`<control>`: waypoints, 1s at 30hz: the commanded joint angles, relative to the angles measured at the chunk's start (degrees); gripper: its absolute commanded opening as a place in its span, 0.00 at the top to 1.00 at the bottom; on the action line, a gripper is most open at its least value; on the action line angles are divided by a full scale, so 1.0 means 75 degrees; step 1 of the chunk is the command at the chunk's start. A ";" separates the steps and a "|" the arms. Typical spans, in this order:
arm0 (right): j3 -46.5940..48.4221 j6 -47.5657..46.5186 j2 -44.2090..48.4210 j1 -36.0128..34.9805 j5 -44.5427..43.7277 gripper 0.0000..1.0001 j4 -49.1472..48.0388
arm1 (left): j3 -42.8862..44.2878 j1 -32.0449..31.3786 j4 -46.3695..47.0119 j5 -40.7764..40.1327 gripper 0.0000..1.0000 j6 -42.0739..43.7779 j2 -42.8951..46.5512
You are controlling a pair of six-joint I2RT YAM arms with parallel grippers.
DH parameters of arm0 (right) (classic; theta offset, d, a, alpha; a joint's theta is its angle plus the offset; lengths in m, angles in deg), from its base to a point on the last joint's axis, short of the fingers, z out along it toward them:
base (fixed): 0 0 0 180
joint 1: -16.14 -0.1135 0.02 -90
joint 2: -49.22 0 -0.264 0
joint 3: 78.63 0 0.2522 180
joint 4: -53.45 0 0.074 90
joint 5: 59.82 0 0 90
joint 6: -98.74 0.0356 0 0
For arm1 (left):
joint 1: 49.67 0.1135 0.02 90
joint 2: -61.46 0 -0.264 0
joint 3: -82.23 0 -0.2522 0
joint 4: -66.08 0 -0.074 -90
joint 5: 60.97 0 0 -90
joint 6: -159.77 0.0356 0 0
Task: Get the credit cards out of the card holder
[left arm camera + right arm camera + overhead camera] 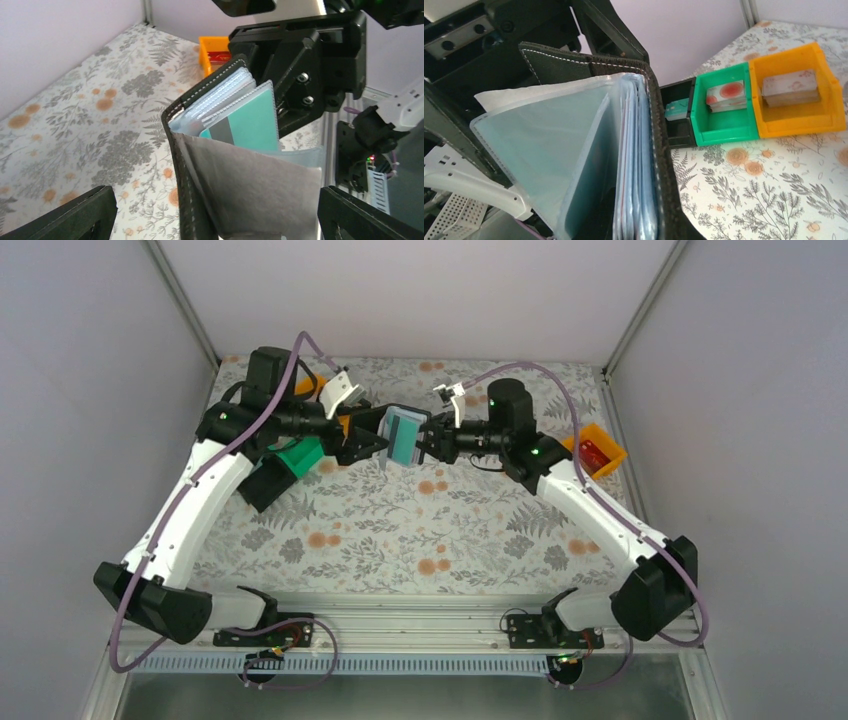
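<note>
I read this as the start of a change of grip: my right tool point(432, 440) is pinched almost closed on the card holder point(405, 435), holding it up in the air over the back middle of the worktop point(400, 530), while my left tool point(215, 220) stands spread as wide as it goes with nothing in it. From the left wrist the holder sits right between those two open fingers, opened out, with a teal card point(252, 125) with a grey stripe lying inside a clear sleeve point(220, 100). Next I would judge that the left tool must close on the holder itself, so that the right grip can let go and take hold anew. The green tray point(721, 107) lies below, well apart.
</note>
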 commanded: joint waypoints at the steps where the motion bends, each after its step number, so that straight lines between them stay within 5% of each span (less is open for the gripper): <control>1: 0.0275 0.0501 -0.0062 -0.0057 -0.0345 0.96 -0.0447 | 0.0037 -0.0034 0.0332 -0.0744 0.00 -0.0384 -0.0046; 9: 0.0355 0.0503 -0.0060 -0.0064 -0.0531 0.96 -0.0284 | 0.0092 -0.0034 0.0356 -0.1225 0.00 -0.0521 -0.0002; 17: 0.0494 0.0534 -0.0114 -0.0060 -0.0881 0.96 -0.0056 | 0.0531 0.0072 -0.0213 0.0357 0.00 -0.0296 -0.0234; 26: 0.0521 0.0612 -0.0193 -0.0058 -0.0224 0.96 -0.0362 | 0.0430 0.0104 0.0035 -0.1189 0.00 -0.0440 -0.0486; 30: 0.0317 0.0252 -0.0023 -0.0037 0.0098 0.96 -0.0328 | 0.0508 0.0220 -0.0062 -0.1112 0.34 -0.0309 -0.0445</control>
